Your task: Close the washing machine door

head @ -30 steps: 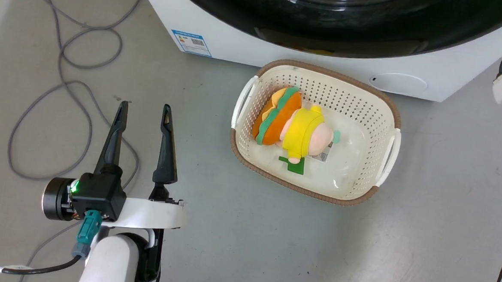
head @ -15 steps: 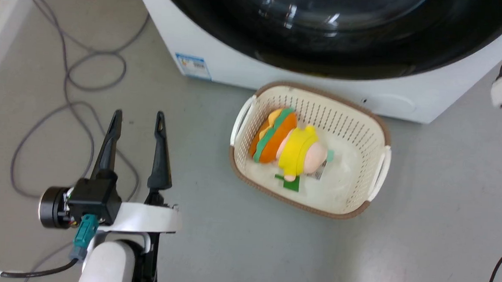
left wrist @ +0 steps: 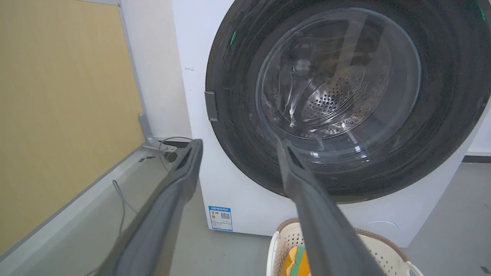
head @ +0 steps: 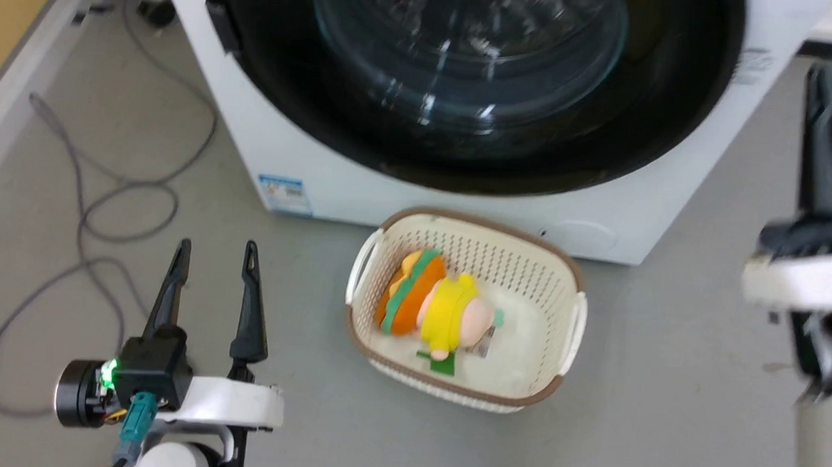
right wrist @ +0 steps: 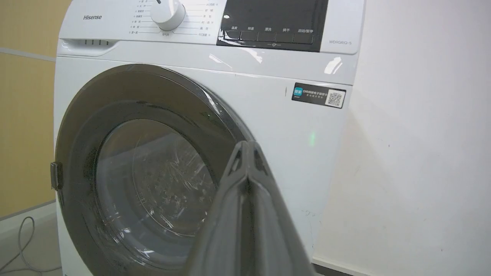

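The washing machine door (head: 466, 87) is lying flat against the front of the washing machine (head: 299, 156), its latch tab on the robot's left edge; whether it is fully latched cannot be told. Ahead of both arms, it is facing them squarely. The right gripper (right wrist: 247, 147) is pointing at its hinge side, fingers pressed together and holding nothing, and is looking nearer. The left gripper (head: 217, 244) is hanging low and further back, fingers spread and holding nothing, aiming toward the latch side. A basket (head: 570, 284) is sitting between them.
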You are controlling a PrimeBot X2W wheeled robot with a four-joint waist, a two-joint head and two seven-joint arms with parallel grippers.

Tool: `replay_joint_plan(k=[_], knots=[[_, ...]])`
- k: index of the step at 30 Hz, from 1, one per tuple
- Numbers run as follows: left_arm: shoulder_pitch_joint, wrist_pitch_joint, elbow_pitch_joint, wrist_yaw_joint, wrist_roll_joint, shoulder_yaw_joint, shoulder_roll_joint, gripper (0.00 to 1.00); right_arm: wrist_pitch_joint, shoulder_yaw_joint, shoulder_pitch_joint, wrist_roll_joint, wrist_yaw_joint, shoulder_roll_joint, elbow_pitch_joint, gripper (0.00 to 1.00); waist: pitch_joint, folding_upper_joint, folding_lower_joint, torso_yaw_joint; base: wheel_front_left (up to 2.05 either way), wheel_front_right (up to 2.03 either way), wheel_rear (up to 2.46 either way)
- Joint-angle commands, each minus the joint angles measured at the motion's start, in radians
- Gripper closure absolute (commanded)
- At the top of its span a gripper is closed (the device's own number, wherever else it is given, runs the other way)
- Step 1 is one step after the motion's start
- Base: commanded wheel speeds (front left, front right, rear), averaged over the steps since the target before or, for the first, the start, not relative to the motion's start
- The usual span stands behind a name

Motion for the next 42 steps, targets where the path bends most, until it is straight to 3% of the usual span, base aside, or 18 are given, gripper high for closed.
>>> replay_joint_plan(k=[1,6,13,14,15,16,28,29,42], knots=[[0.016,-0.004,0.004,-0.004,0.008,0.005,0.001,0.0,-0.004,-0.002,0.039,-0.008,-0.001,0.014,-0.007,1.0,-0.029,0.0,0.0,-0.023,0.0,0.0,0.0],[0.048,-0.004,0.013,-0.01,0.016,0.015,0.001,0.0,-0.004,0.016,0.162,-0.047,-0.001,0.05,-0.007,1.0,-0.067,0.0,0.0,-0.045,0.0,0.0,0.0],[0.086,-0.004,0.023,-0.016,0.024,0.019,0.001,0.0,-0.004,0.022,0.308,-0.013,-0.001,0.094,0.036,1.0,-0.118,0.0,0.0,-0.065,0.0,0.0,0.0],[0.092,-0.004,0.023,-0.016,0.025,0.019,0.001,0.0,-0.004,0.022,0.33,0.001,-0.001,0.096,0.042,0.89,-0.127,0.0,0.0,-0.067,0.0,0.0,0.0],[0.099,-0.004,0.024,-0.017,0.026,0.018,0.001,0.0,-0.004,0.025,0.351,0.01,-0.001,0.098,0.047,0.56,-0.134,0.0,0.0,-0.068,0.0,0.0,0.0],[0.105,-0.004,0.024,-0.017,0.027,0.017,0.001,0.0,-0.004,0.028,0.368,0.022,-0.001,0.098,0.049,0.0,-0.141,0.0,0.0,-0.07,0.0,0.0,0.0],[0.151,-0.004,0.049,-0.039,0.017,0.008,0.001,0.0,-0.004,0.025,0.488,0.088,-0.001,0.099,0.052,0.0,-0.185,0.0,0.0,-0.066,0.0,0.0,0.0],[0.14,0.001,0.049,-0.036,0.016,0.009,0.0,1.0,0.001,0.026,0.476,0.083,0.0,0.094,0.053,1.0,-0.186,0.0,0.0,-0.066,0.0,0.0,0.0],[0.137,0.021,0.044,-0.04,0.019,0.012,0.0,1.0,0.021,0.031,0.477,0.076,0.0,0.095,0.044,1.0,-0.187,0.0,0.0,-0.069,0.0,0.0,0.0]])
